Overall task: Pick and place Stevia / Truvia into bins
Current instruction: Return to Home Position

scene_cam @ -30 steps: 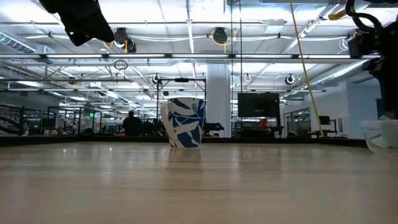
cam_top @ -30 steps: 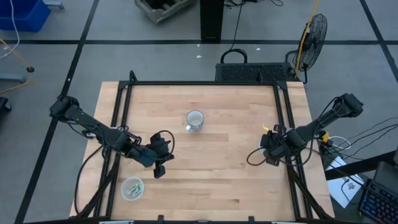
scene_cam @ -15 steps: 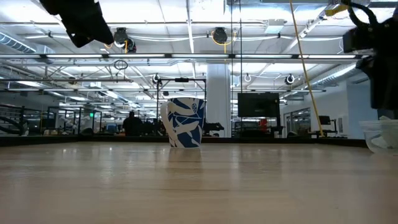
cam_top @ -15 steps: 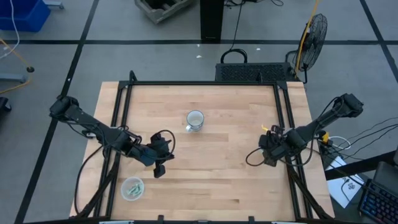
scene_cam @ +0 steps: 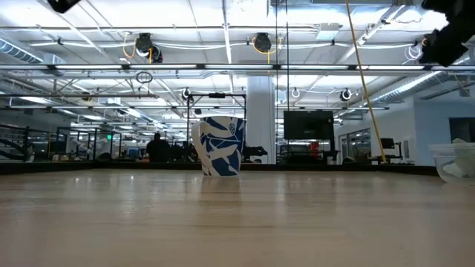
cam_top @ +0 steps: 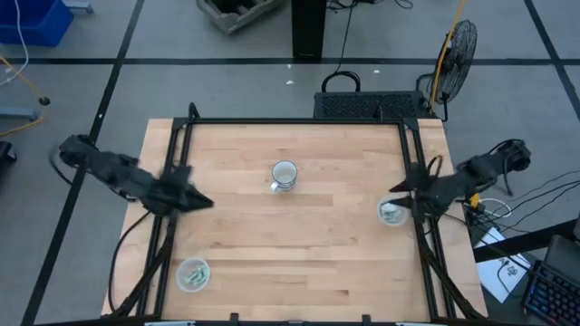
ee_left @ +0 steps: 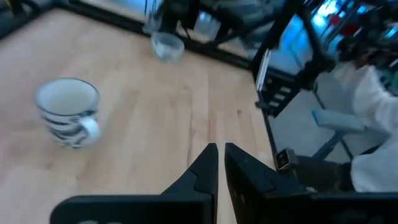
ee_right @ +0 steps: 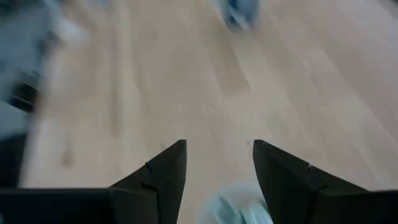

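One clear round bin [cam_top: 192,273] stands near the table's near-left corner with pale green sachets [cam_top: 194,275] inside. A second bin [cam_top: 391,213] stands by the right edge, also holding sachets; it shows in the low view as the bin [scene_cam: 454,160]. I see no loose sachets on the wood. My left gripper [cam_top: 204,203] hangs over the left rail, shut and empty, as the left wrist view of the gripper [ee_left: 219,154] shows. My right gripper [cam_top: 397,188] sits just beyond the right bin, open and empty, its fingers apart in its own view [ee_right: 219,160], with the bin [ee_right: 239,211] blurred below them.
A white mug with a blue pattern [cam_top: 285,175] stands upright in the middle of the table, toward the far side, and shows in the low view [scene_cam: 220,145]. Black frame rails [cam_top: 172,181] run along the left and right edges. Bare wood lies between mug and bins.
Both arms have drawn back fast. The left gripper moved from the near-left part of the table toward the left edge and up. The right gripper moved up and slightly toward the far edge, uncovering the bin by the right edge that it had stood over.
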